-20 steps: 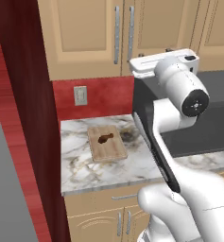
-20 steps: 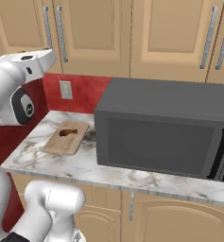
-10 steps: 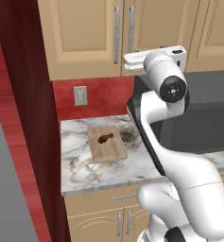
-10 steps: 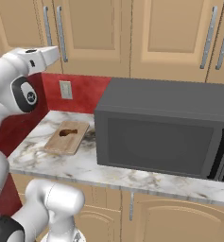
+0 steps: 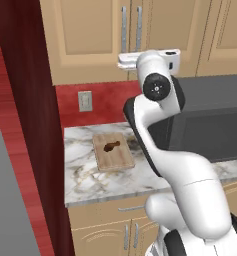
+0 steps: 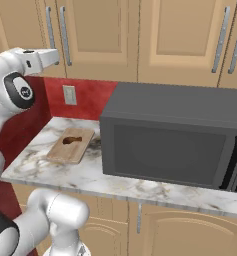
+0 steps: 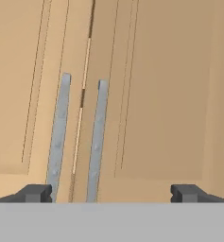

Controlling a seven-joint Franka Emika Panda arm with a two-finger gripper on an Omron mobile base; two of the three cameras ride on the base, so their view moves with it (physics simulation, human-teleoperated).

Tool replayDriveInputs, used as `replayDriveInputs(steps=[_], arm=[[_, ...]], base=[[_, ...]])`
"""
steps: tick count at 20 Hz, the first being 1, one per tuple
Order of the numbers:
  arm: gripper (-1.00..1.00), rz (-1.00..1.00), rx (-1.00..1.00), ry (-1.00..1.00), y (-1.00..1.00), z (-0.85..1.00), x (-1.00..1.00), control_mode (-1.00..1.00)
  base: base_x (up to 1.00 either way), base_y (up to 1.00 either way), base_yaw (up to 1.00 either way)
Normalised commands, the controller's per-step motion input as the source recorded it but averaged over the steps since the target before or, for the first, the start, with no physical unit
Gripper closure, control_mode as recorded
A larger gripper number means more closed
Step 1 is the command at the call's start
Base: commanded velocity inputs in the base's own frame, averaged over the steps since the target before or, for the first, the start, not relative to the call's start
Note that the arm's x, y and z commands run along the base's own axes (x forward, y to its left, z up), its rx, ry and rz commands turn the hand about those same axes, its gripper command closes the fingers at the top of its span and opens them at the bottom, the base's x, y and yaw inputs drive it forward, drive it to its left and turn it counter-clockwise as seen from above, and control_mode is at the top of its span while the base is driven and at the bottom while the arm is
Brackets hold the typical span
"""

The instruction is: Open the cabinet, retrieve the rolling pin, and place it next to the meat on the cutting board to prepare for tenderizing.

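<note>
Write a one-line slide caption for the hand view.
Open fingers face the closed cabinet, its two silver bar handles straight ahead.

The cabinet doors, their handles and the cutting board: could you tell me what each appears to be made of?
The cabinet doors look like light-tan painted or laminated wood, matte, with raised-panel grooves but no clear grain. The handles seem to be brushed metal: silver-grey bars with a dull sheen. The cutting board looks like unfinished light wood; faint grain streaks show beneath the meat.

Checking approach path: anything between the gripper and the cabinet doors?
Nothing. In the hand view the open gripper faces the shut cabinet across bare space.
</note>
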Motion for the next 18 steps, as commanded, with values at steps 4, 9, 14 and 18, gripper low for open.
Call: replayDriveInputs(steps=[4,9,14,18], arm=[[-1.00,0.00,0.10,0.06,0.07,-0.02,0.47,-1.00],[-1.00,0.10,0.12,0.04,-0.02,-0.04,0.49,-1.00],[-1.00,0.17,0.11,0.00,-0.04,-0.05,0.43,-1.00],[-1.00,0.17,0.07,0.00,-0.07,-0.03,0.42,-1.00]], base=[[0.00,0.00,0.00],[0.00,0.00,0.00],[0.00,0.00,0.00],[0.00,0.00,0.00]])
